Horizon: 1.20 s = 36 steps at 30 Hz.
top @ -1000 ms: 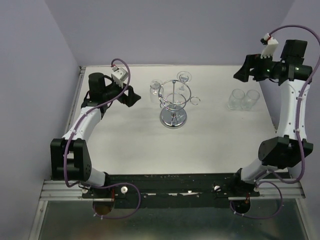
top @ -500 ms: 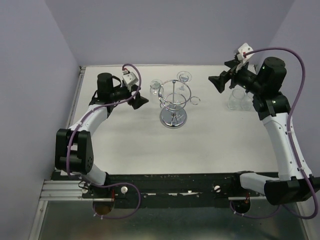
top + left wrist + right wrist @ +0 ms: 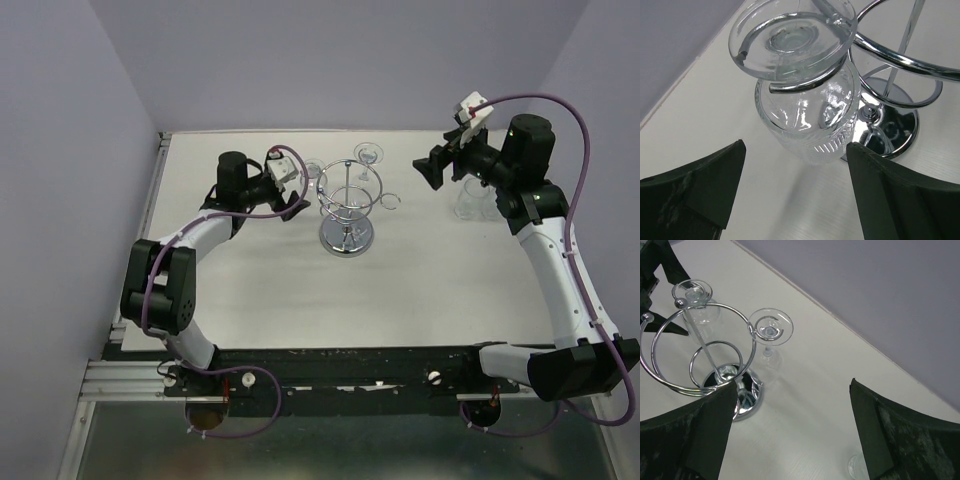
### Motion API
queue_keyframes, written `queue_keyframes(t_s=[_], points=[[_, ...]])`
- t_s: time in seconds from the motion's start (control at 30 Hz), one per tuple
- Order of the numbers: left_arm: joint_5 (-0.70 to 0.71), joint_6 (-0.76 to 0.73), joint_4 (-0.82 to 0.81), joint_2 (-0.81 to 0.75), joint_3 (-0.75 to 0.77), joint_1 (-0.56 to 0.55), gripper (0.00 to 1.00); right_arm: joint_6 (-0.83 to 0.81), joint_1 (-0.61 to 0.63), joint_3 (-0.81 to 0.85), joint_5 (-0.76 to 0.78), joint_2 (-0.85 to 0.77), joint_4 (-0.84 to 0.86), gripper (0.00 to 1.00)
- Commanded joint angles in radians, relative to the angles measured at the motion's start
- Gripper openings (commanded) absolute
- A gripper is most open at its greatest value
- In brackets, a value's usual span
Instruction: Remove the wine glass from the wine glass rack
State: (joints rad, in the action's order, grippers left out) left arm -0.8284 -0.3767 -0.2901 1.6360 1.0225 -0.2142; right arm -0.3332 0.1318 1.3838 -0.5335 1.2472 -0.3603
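While the left claw gapes wide, the wine glass hangs just ahead.

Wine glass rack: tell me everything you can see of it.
The wine glass rack is a shiny chrome wire stand with a round mirror-like base, a thin central post, a large ring hoop and small loop holders around the top. It stands upright near the middle of the white table. Two clear glasses hang upside down from its loops, a left glass and a rear glass. The right-hand loop looks empty.
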Motion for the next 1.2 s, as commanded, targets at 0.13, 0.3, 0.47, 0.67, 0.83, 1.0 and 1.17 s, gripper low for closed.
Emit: queue_keyframes(t_s=[0.13, 0.3, 0.47, 0.67, 0.83, 1.0, 1.17], points=[[0.031, 0.056, -0.164, 0.059, 0.010, -0.045, 0.96, 0.006, 0.011, 0.003, 0.004, 0.000, -0.042, 1.00], [0.038, 0.081, -0.192, 0.065, 0.016, -0.068, 0.93, 0.010, 0.011, -0.003, 0.017, 0.000, -0.037, 1.00], [0.058, 0.093, -0.195, 0.071, 0.021, -0.071, 0.88, 0.022, 0.014, -0.012, 0.026, 0.000, -0.022, 1.00], [0.077, 0.104, -0.198, 0.076, 0.030, -0.071, 0.87, 0.034, 0.015, -0.014, 0.013, 0.009, -0.009, 1.00], [0.068, 0.113, -0.213, 0.088, 0.041, -0.073, 0.87, 0.043, 0.015, -0.020, 0.015, 0.011, 0.003, 1.00], [0.051, 0.102, -0.210, 0.093, 0.042, -0.073, 0.84, 0.043, 0.017, -0.031, 0.015, 0.006, 0.001, 1.00], [0.012, 0.098, -0.198, 0.096, 0.048, -0.073, 0.71, 0.042, 0.017, -0.046, 0.021, -0.005, 0.004, 1.00]])
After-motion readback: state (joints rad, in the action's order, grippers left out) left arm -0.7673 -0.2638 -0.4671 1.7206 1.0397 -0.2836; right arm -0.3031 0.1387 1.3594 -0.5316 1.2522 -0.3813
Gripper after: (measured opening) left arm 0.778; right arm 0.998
